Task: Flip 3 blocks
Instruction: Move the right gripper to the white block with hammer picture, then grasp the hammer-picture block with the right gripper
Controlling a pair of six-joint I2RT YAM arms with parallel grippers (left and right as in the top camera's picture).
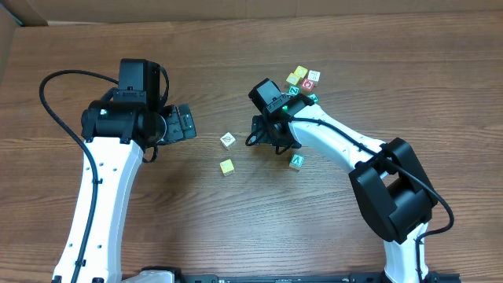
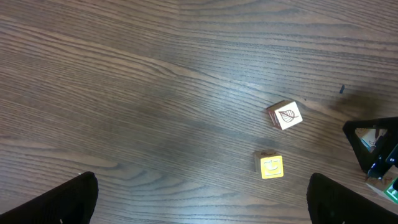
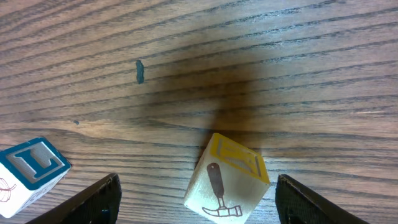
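Low in the right wrist view, between the fingers of my right gripper (image 1: 269, 143), sits a block with a hammer picture (image 3: 227, 180), its hammer face up. My jaws stand apart on either side of it, touching nothing. My left gripper (image 1: 182, 122) hangs wide open at upper left of the overhead view, well apart from the leaf block (image 1: 227, 140) and the yellow block (image 1: 227, 167). I cannot tell which blocks are already turned (faces alone prove nothing), so I judge most flips lie ahead.
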